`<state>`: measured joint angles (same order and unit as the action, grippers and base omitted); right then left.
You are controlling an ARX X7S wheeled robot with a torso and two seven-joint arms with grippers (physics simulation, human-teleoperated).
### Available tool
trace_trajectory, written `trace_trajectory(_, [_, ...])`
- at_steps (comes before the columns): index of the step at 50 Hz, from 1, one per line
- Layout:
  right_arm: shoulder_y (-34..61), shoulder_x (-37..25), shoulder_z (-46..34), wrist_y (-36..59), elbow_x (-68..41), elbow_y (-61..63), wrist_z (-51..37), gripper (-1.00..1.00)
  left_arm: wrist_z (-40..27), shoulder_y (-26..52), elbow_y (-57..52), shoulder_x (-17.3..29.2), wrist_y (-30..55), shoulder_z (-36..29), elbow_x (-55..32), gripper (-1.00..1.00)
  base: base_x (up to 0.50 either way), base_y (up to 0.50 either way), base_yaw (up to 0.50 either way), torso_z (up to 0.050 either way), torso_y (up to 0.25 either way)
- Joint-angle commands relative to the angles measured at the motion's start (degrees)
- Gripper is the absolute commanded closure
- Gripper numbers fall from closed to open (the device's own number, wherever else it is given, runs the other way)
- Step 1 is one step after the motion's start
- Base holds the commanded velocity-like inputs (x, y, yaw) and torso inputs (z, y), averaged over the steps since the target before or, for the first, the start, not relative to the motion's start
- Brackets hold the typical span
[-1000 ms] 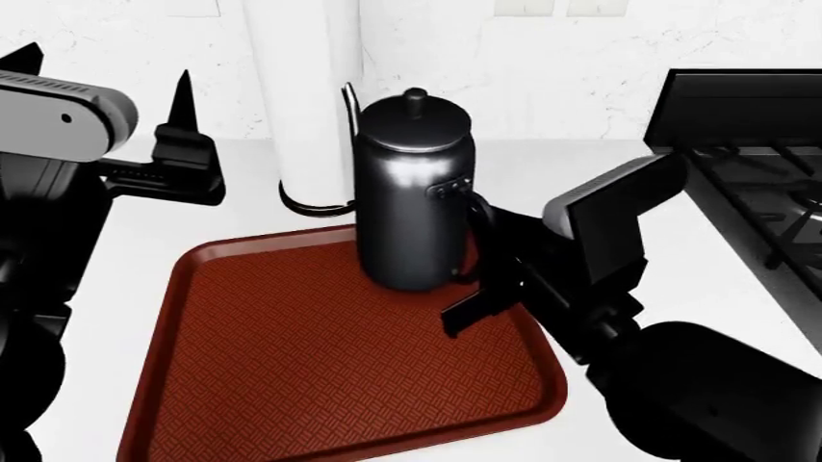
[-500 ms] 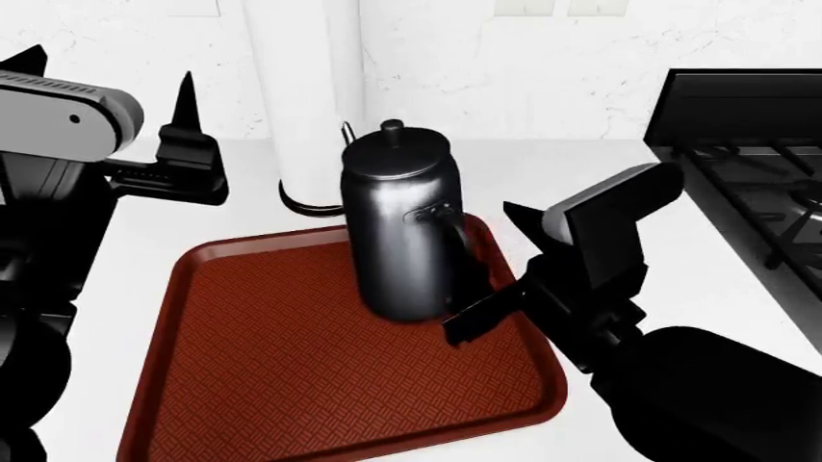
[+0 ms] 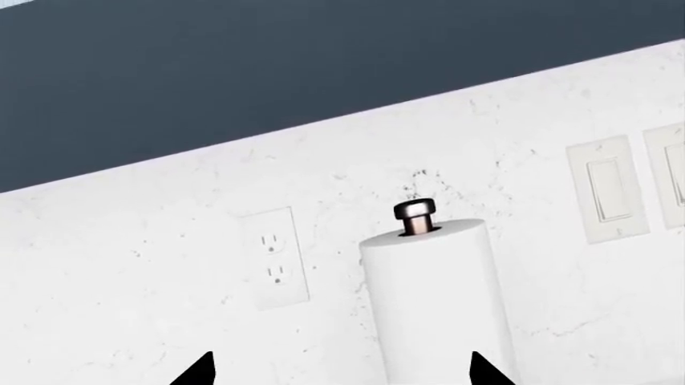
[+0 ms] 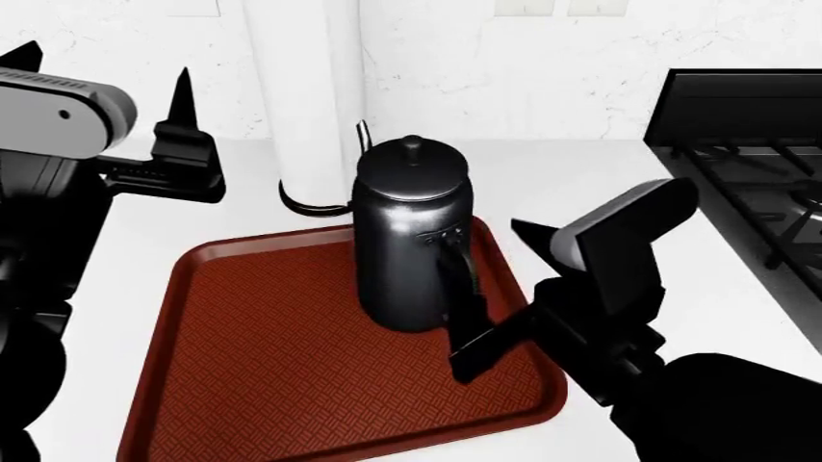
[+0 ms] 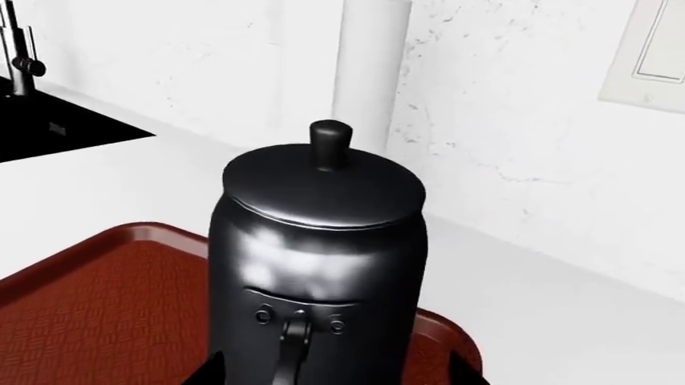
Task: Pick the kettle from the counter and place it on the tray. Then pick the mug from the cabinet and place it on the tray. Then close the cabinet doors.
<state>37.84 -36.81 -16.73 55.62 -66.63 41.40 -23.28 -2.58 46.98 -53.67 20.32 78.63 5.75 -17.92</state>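
The black kettle [image 4: 411,241] stands upright on the far right part of the dark red tray [image 4: 257,366], which lies on the white counter [image 4: 578,183]. My right gripper [image 4: 501,298] is open just to the right of the kettle's handle, one finger on each side of it. In the right wrist view the kettle [image 5: 321,241] fills the middle over the tray [image 5: 96,297], and the right gripper [image 5: 340,375] has its tips wide apart. My left gripper [image 4: 106,67] is open and empty, raised at the far left; it also shows in the left wrist view [image 3: 340,373]. The mug is out of view.
A wide white upright cylinder on a black base ring [image 4: 308,96] stands just behind the tray, and shows in the left wrist view [image 3: 434,305]. A black gas stovetop [image 4: 757,164] lies to the right. A black sink [image 5: 54,128] lies to the left. Wall sockets [image 3: 273,257] are on the backsplash.
The kettle has come down and a little toward me, tilted half a second ago, and now stands upright on the tray. My right gripper has drawn back slightly. The left arm has stayed put.
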Motion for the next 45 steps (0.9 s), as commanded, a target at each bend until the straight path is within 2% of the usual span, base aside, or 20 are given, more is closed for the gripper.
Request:
trace_trajectory(1, [0.45,-1.79,2.00,1.60,-6.35,3.94,-3.22,-1.00,0.01,0.54,-0.66,0.07,1.12,0.77,-0.79,-1.00,0.00,0.00,0.00,0.000,0.000])
trace_trajectory(11, [3.06,-2.23,7.48,-0.72,-9.06,6.37,-11.12,-1.00,-0.57,2.22,-1.77,-0.12,3.62,1.54,-1.47,-1.00,0.00,0.00,0.00,0.000,0.000])
trace_trajectory(20, [4.33,-0.11,10.80,-2.47,0.30,4.38,-23.38,-1.00,-2.13,9.66,-4.16,-0.50,11.31,4.22,-6.24,-1.00,0.00,0.00,0.00,0.000,0.000])
trace_trajectory(22, [3.21,0.91,12.20,-4.04,1.86,3.84,-25.23,-1.00,-8.93,12.00,-2.63,1.33,11.34,6.16,-16.57,-1.00,0.00,0.00,0.00,0.000,0.000])
trace_trajectory(26, [0.32,1.76,14.12,-6.51,3.64,4.35,-26.69,-1.00,-30.93,18.74,2.81,7.20,11.27,8.80,-45.64,-1.00,0.00,0.00,0.00,0.000,0.000])
trace_trajectory(29, [0.17,1.56,13.64,-6.99,5.28,5.04,-26.29,-1.00,-41.57,24.50,6.85,8.88,11.08,7.13,-56.95,-1.00,0.00,0.00,0.00,0.000,0.000])
trace_trajectory(37, [-2.18,1.45,11.29,-8.38,10.73,4.80,-25.24,-1.00,-60.51,42.70,18.92,9.96,9.25,-2.52,-75.75,-1.00,0.00,0.00,0.00,0.000,0.000])
trace_trajectory(45, [-3.27,2.34,9.87,-10.40,14.02,3.54,-24.05,-1.00,-69.10,55.14,27.82,10.08,6.28,-9.52,-84.13,-1.00,0.00,0.00,0.00,0.000,0.000])
